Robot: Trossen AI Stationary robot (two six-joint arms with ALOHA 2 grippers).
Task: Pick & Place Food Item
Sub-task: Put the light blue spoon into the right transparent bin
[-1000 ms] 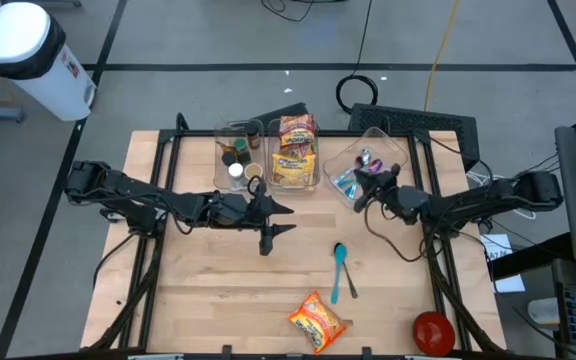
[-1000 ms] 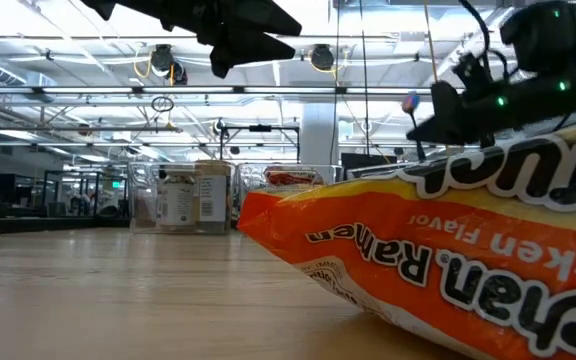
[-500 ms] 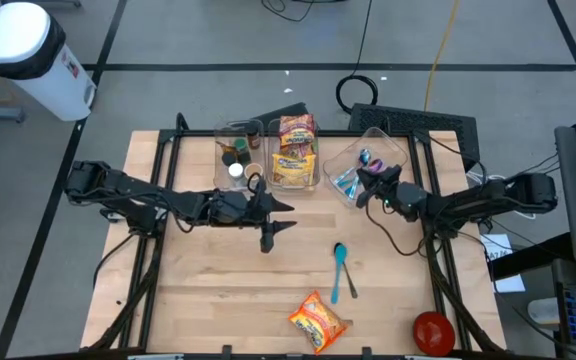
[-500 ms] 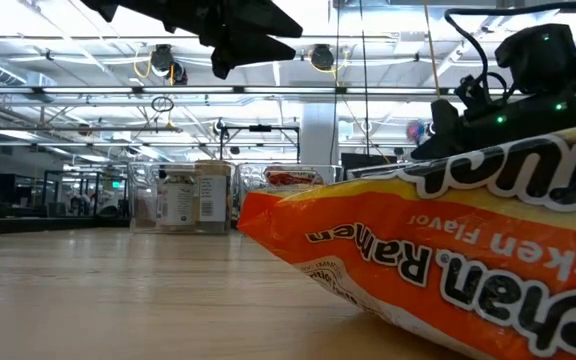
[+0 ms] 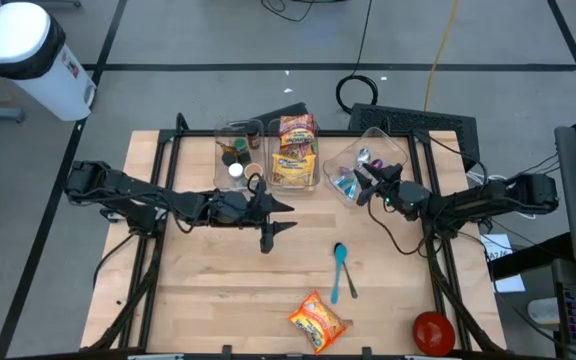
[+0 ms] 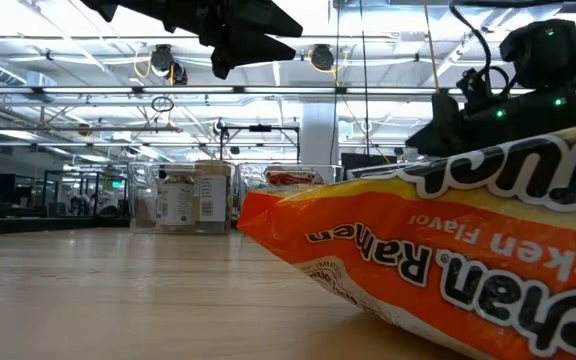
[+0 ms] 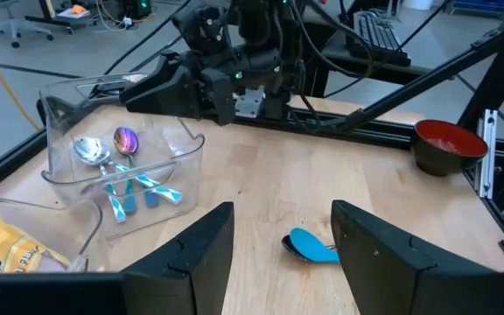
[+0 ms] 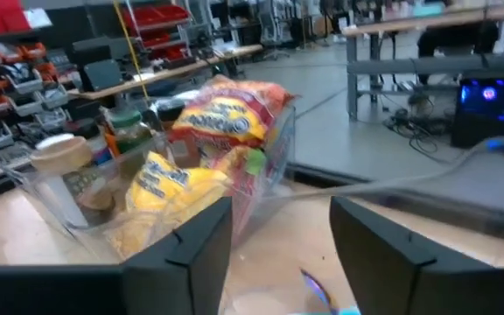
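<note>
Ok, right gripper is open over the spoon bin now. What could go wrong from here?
Right gripper hangs low over the clear spoon bin; pulling back sideways could catch its wall and drag it.

The blue spoon lies between the arms and the ramen packet, so a low reach toward the packet may knock it.

Left gripper hovers open mid-table, near the right arm's likely path; they might clash.

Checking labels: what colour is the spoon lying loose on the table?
Blue; the spoon shows best in the high view.
</note>
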